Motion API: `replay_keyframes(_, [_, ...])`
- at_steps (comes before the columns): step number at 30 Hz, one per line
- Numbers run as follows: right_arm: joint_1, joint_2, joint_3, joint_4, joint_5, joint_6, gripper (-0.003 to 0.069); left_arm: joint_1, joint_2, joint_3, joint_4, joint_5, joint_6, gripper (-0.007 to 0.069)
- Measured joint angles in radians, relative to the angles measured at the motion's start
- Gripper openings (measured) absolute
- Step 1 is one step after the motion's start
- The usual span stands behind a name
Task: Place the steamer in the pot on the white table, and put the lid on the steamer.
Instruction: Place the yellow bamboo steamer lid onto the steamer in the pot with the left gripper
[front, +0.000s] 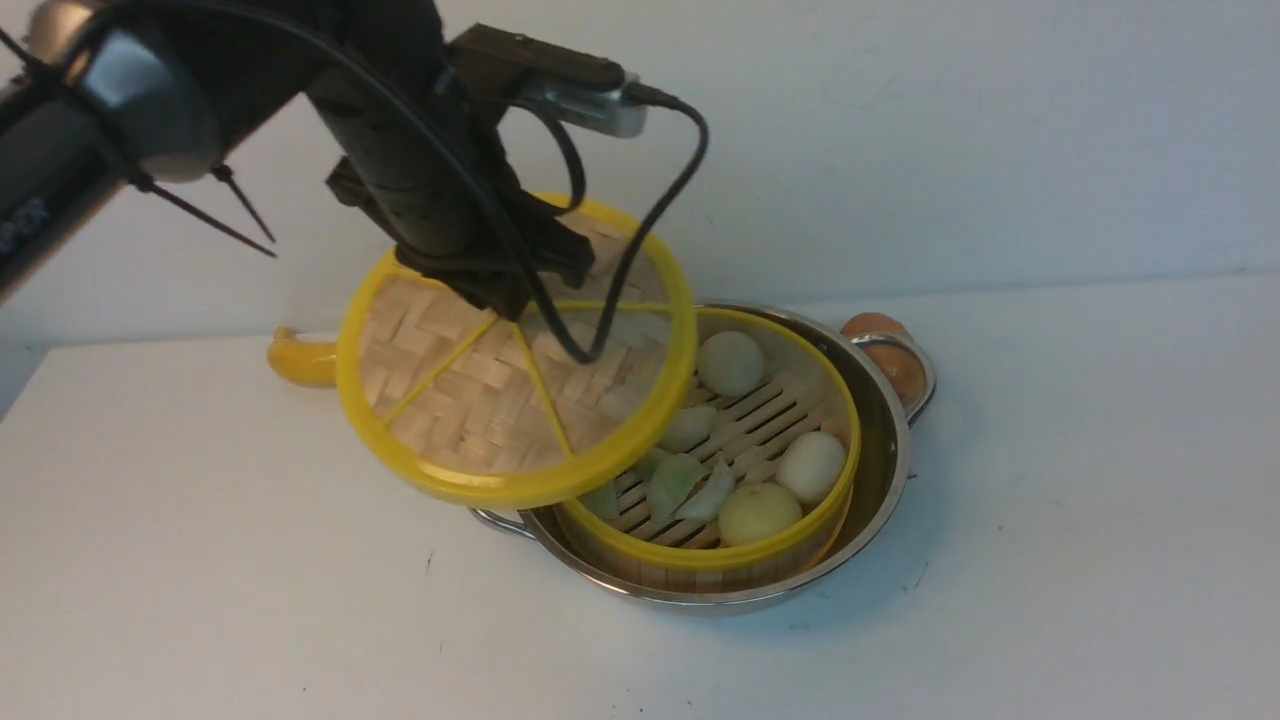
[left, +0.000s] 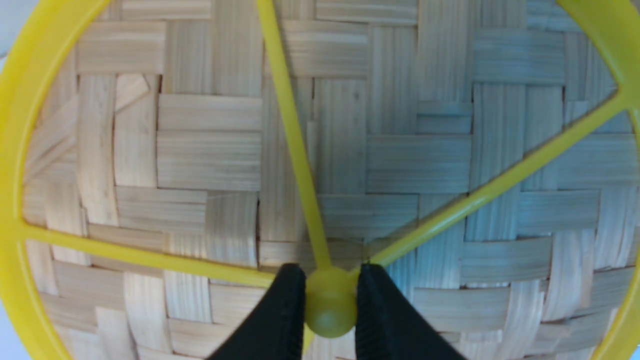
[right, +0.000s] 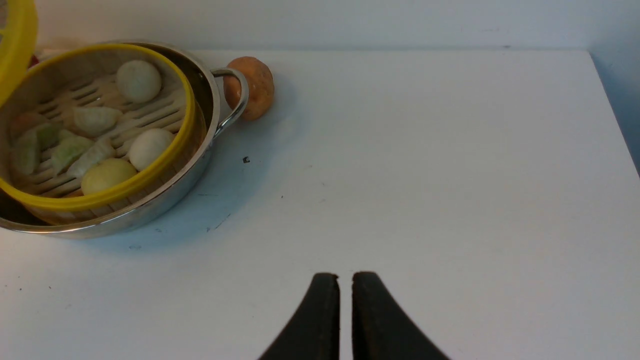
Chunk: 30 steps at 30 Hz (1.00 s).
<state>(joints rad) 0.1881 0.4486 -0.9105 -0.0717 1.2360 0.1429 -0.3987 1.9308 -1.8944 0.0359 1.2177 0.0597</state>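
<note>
At the upper left of the front view, our left arm reaches down to the lid (front: 460, 400). The left end effector (left: 331, 272) is clenched on the lid's yellow centre knob (left: 330, 305), one finger on each side. A yellow banana-shaped object (front: 300, 362) peeks out behind the lid's left edge. The lid hangs tilted in mid-frame, above the worktop (front: 1050, 500), and covers the left edge of the steamer (front: 720, 560). The steamer sits inside the steel pot (front: 885, 450), with buns and dumplings on its slats. A brown potato (front: 885, 345) lies just beside the pot's far handle. In the right wrist view, the right end effector (right: 345, 280) hovers over bare worktop, grasping nothing, with a thin slit between its fingers.
</note>
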Motion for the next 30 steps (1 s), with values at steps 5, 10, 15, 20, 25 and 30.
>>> replay_keyframes(5, [0.0,0.0,0.0,0.0,0.0,0.0,0.0068,-0.062,0.086,-0.084,-0.013,0.001,-0.001,0.0121])
replay_keyframes(10, [0.0,0.0,0.0,0.0,0.0,0.0,0.0071,-0.101,0.155,-0.138,-0.02,0.001,-0.002,0.0121])
replay_keyframes(15, [0.0,0.0,0.001,0.003,0.0,0.0,0.0073,-0.107,0.19,-0.147,-0.029,0.001,-0.001,0.0121])
replay_keyframes(20, [0.0,0.0,0.001,0.01,0.0,0.0,0.0076,-0.107,0.191,-0.152,-0.03,0.002,0.002,0.0121])
replay_keyframes(25, [0.0,0.0,0.001,0.023,0.0,0.0,0.0078,-0.117,0.192,-0.154,-0.036,0.002,0.015,0.0121])
replay_keyframes(30, [0.0,0.0,0.001,0.023,0.0,0.0,0.008,-0.134,0.201,-0.155,-0.036,0.004,0.018,0.0121])
